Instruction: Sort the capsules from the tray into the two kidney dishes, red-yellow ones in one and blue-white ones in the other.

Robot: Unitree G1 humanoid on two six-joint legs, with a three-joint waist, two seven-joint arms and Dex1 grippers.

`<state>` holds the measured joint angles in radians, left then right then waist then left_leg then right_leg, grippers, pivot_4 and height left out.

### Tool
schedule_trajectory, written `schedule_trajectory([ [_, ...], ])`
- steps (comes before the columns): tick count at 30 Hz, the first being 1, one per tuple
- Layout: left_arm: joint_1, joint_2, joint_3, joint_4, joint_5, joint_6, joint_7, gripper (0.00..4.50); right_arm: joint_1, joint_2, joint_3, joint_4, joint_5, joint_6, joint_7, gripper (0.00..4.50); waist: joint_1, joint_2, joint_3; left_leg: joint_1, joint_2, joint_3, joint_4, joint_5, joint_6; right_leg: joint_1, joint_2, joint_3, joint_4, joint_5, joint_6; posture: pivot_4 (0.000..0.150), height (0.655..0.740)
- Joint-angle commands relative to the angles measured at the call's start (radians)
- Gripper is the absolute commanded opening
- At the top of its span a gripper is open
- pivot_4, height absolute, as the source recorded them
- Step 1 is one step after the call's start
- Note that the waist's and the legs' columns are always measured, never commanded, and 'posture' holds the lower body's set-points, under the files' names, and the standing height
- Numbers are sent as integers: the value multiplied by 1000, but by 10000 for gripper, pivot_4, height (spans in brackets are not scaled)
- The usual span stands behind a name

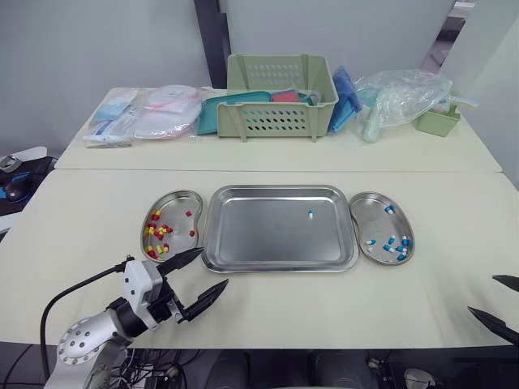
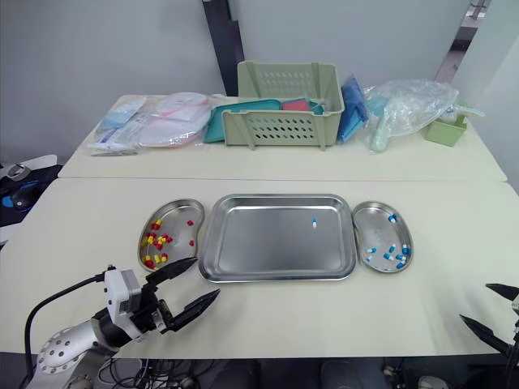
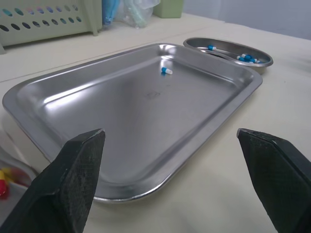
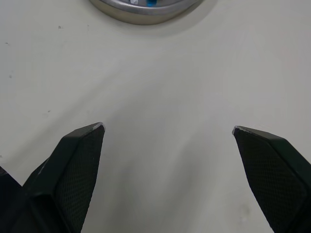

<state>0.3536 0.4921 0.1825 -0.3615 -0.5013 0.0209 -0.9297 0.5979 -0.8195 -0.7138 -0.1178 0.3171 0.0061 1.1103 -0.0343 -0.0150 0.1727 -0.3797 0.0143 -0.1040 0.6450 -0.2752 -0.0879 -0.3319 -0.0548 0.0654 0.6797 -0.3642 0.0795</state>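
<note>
Left fingers: spread wide apart, holding nothing. They are low over the front of the surface, near the front end of the left dish, and point toward the tray.
Right fingers: spread wide apart too, holding nothing. They are over bare surface at the front right, well apart from the tray.
Surface: pale cream and flat. A second one of the same colour stands right behind it.
Room: a plain grey wall at the back, with a dark post in it.
Tray: shiny metal, in the middle of the surface. One blue-white capsule lies in it, toward the back right.
Left dish: shiny metal, right beside the tray on the left. It holds many red-yellow capsules.
Right dish: shiny metal, right beside the tray on the right. It holds a few blue-white capsules.
Basket: light green with holes, on the back surface, with teal trays leaning in it.
Beside the basket: white packets on the left, clear plastic bags and a little green box on the right.
</note>
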Motion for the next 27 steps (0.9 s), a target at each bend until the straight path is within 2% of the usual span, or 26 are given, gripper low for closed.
schedule_trajectory([
  [1,-4,-18,-27,9,14,-26,4,45000,11,5,-40,-37,16,-3,-11,44579,1,0,0,0,0,0,0,0,0,0,0,0,0,0,0,1500,7400],
  [11,-35,-45,-62,97,52,-108,-3,45000,1,-21,-69,-33,12,39,-37,44579,3,1,-1,0,0,0,0,0,0,0,0,0,0,0,0,1500,7400],
  [16,-64,-51,-83,122,64,-118,0,45000,-45,-76,-77,-158,81,117,-3,44579,2,4,-2,0,0,0,0,0,0,0,0,0,0,0,0,1500,7400],
  [20,-82,-58,-92,121,69,-115,17,45000,-147,-92,15,-359,180,292,-97,44579,1,4,-3,0,0,-1,0,0,0,0,0,0,0,0,0,1500,7400],
  [24,-82,-64,-101,103,70,-109,36,45000,-338,-80,238,-547,197,505,-308,44579,3,4,-3,-1,0,-2,1,0,0,0,0,-1,0,0,0,1500,7400],
  [27,-74,-69,-110,82,69,-100,52,45000,-505,9,415,-601,215,639,-463,44579,3,3,-3,-2,0,-3,1,0,0,-1,0,-2,0,0,0,1500,7400],
])
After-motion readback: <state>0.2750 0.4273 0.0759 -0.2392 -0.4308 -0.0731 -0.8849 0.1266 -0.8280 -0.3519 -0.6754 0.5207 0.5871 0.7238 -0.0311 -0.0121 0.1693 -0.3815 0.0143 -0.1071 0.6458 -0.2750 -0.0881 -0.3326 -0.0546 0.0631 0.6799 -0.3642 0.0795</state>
